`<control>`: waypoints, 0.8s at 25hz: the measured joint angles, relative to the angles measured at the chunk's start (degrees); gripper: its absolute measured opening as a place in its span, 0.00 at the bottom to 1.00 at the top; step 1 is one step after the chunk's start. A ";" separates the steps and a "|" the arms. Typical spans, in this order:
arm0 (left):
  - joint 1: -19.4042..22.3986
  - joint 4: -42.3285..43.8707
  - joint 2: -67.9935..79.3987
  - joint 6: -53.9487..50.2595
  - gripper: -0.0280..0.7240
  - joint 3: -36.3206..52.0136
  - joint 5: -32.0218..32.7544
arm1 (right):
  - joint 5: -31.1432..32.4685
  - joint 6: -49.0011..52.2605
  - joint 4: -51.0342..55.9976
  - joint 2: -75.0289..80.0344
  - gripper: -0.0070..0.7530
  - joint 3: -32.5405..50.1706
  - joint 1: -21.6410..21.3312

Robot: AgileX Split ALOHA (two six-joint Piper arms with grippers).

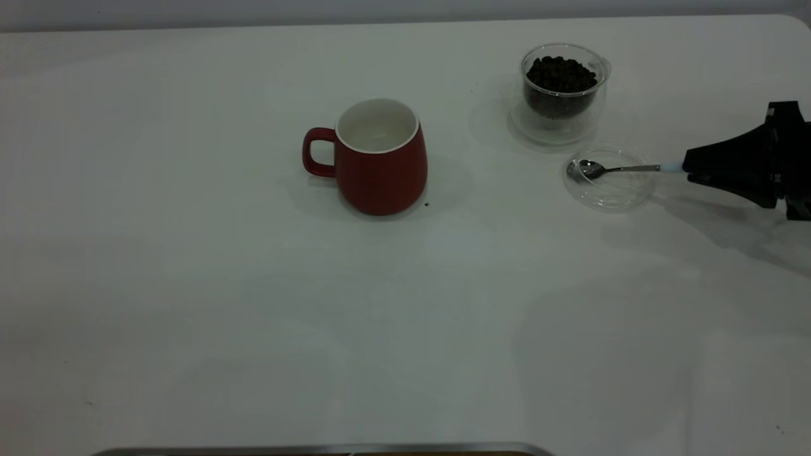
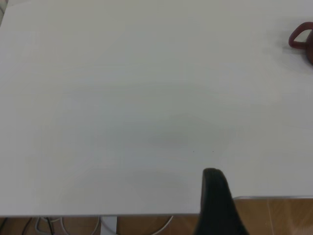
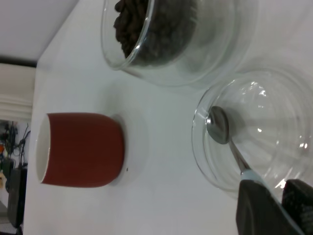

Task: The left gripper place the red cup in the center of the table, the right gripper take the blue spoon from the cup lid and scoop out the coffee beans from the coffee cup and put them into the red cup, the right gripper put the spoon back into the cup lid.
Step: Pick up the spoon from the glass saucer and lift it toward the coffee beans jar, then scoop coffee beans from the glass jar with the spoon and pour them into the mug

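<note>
1. Exterior view: the right hand [image 1: 685, 168], at right edge, is clamping the blue spoon [image 1: 618, 169], its bowl lying in the cup lid [image 1: 609, 178].
2. The red cup [image 1: 380, 156] is standing mid-table; the coffee cup [image 1: 561, 88] upper right.
3. Only the left wrist view is showing the left hand [image 2: 215, 196]; it is empty; whether open or closed, I cannot tell.

One red cup [image 1: 380, 158]; one coffee cup [image 1: 561, 88] (heaped coffee beans [image 1: 561, 74]); one cup lid [image 1: 611, 187]; one blue spoon [image 1: 624, 168].

Open white worktop [image 1: 190, 316] fills the frame's left half and whole lower part. At centre stands the dark red ceramic mug [image 1: 380, 158]. Upper right, the clear glass cup of coffee beans [image 1: 562, 88] and the flat clear glass lid [image 1: 609, 178] crowd together, a bare lane separating them from the mug.
</note>
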 joint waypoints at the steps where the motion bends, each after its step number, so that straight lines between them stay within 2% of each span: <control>1: 0.00 0.00 0.00 0.00 0.75 0.00 0.00 | -0.21 0.64 -0.56 -0.68 0.15 0.00 0.00; 5: 0.00 0.00 0.00 0.00 0.75 0.00 0.00 | -1.43 4.37 -3.51 -4.55 0.15 0.00 0.00; 12: 0.00 0.00 0.00 0.00 0.75 0.00 0.00 | -9.40 12.52 -10.67 -11.14 0.15 0.05 0.00; 20: 0.00 0.00 0.00 0.00 0.75 0.00 0.00 | -10.14 14.36 -10.82 -21.85 0.15 2.46 0.24</control>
